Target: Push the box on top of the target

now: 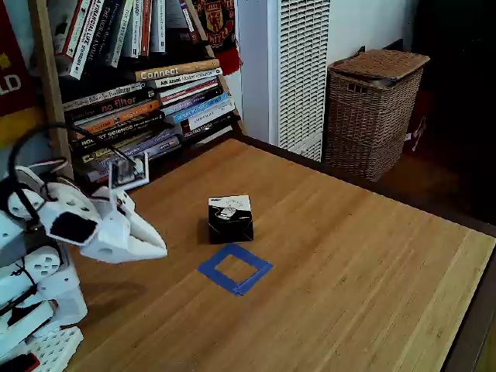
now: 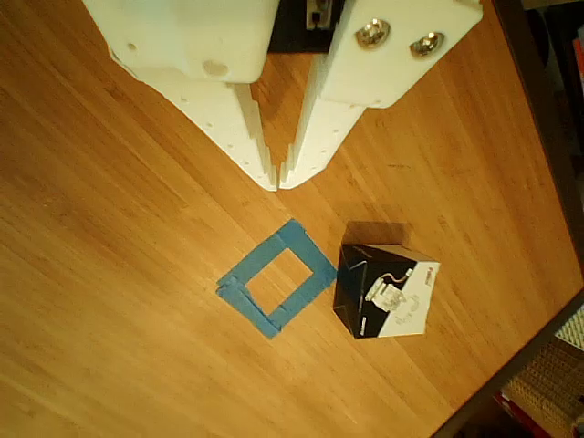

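Gripper (image 2: 277,185): we see its tips together, holding nothing.
Box (image 1: 230,218): just beyond the target (image 1: 235,268).
Risk: we expect an off-centre push to rotate it.

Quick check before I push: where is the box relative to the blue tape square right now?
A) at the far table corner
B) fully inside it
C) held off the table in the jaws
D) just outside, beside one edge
D: the box sits on the table right beside the blue tape square, outside its outline.
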